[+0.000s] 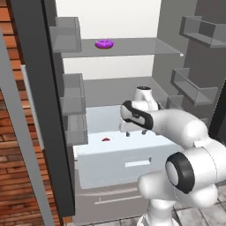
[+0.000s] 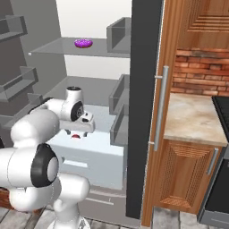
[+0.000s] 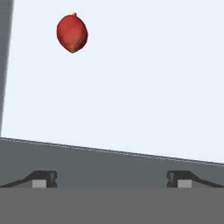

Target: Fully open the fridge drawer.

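Note:
The fridge drawer (image 1: 110, 165) is a wide pale blue-white box that stands pulled out from the fridge, with its white slot handle (image 1: 137, 163) at the front centre. From the right, the fridge drawer (image 2: 96, 156) shows its front and open top. My gripper (image 1: 135, 133) hovers over the drawer's open top, behind the front wall, pointing down. It is open and holds nothing. In the hand view my gripper (image 3: 111, 179) looks onto the drawer's pale floor (image 3: 131, 87), fingertips (image 3: 43, 178) far apart. A red fruit (image 3: 72, 33) lies inside the drawer.
A purple doughnut (image 1: 104, 43) sits on the glass shelf above. Translucent grey door bins (image 1: 73, 106) hang on both open doors. Darker grey panels with bar handles (image 1: 114, 198) lie below the drawer. A wooden cabinet and stone counter (image 2: 192, 116) stand to the right.

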Tool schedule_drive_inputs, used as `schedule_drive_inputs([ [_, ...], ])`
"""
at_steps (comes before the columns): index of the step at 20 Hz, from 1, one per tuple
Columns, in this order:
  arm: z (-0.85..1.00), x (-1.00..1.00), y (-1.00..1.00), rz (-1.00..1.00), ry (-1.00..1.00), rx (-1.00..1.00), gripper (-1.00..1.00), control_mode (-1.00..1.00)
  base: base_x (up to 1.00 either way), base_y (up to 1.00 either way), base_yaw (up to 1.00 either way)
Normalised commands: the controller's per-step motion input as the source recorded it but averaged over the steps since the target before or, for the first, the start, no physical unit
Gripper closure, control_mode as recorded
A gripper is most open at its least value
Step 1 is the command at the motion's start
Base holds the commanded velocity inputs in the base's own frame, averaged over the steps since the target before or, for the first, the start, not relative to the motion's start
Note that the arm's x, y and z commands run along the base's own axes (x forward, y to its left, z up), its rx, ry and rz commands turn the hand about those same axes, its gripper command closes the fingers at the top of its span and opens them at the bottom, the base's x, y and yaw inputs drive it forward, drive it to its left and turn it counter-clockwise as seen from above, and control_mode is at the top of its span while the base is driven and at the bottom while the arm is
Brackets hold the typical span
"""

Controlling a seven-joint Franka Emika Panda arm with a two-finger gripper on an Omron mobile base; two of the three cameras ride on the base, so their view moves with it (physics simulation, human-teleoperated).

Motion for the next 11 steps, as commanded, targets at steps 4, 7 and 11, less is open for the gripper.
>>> schedule_drive_inputs([
  [4, 0.34, 0.17, 0.00, -0.01, -0.30, 0.06, -1.00, -1.00, 0.00, 0.00, 0.00],
  [7, 0.52, 0.08, 0.00, -0.03, -0.27, 0.07, -1.00, -1.00, 0.00, 0.00, 0.00],
  [11, 0.75, 0.00, 0.00, -0.03, -0.22, 0.04, -1.00, -1.00, 0.00, 0.00, 0.00],
])
